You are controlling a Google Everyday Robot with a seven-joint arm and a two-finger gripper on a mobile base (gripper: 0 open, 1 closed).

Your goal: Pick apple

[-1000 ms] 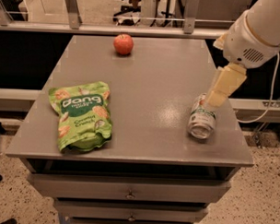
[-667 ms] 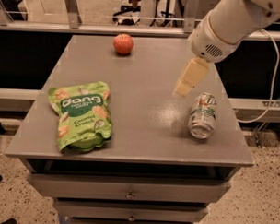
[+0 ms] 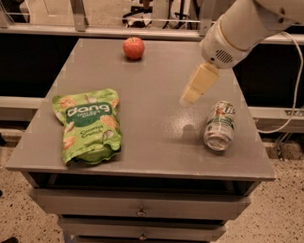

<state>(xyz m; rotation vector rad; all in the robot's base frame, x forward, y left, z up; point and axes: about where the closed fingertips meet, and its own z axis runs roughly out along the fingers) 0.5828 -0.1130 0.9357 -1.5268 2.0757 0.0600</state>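
A small red-orange apple [image 3: 133, 47] sits near the far edge of the grey table [image 3: 146, 143], left of the middle. My gripper [image 3: 189, 98] hangs from the white arm above the table's right half, well to the right of the apple and nearer to me. It is not touching the apple. A green-and-white drink can [image 3: 219, 126] lies on its side just right of the gripper.
A green snack bag [image 3: 88, 124] lies flat on the table's left front. Drawers are under the tabletop. A railing and a dark gap run behind the far edge. A cable hangs at the right.
The arm and gripper have swung left, from over the can toward the middle of the table. The apple, the can and the bag have not moved.
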